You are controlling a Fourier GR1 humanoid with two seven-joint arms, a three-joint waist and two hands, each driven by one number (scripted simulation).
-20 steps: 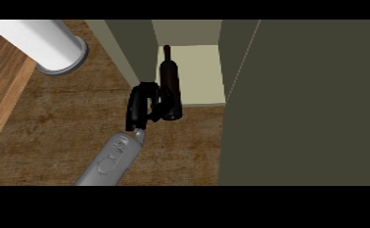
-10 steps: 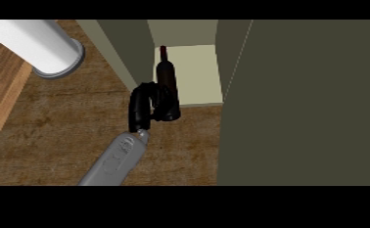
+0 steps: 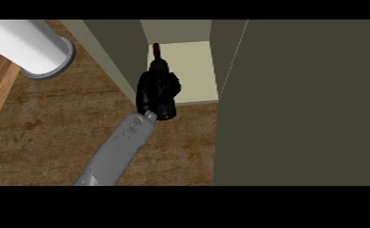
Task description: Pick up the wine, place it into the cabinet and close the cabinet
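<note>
Holding dark glass wine bottle (image 3: 155,68) at cabinet (image 3: 180,70) mouth; hand (image 3: 157,95) fingers curling round the body. Likely heavy, slippery, fragile; body grip suits.

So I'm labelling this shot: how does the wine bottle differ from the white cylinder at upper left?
The wine bottle is dark, the cylinder white. The bottle narrows to a thin neck; the cylinder is wide all along. A hand is curled round the bottle at the cabinet opening; nothing touches the cylinder. Both are elongated, rounded shapes.
</note>
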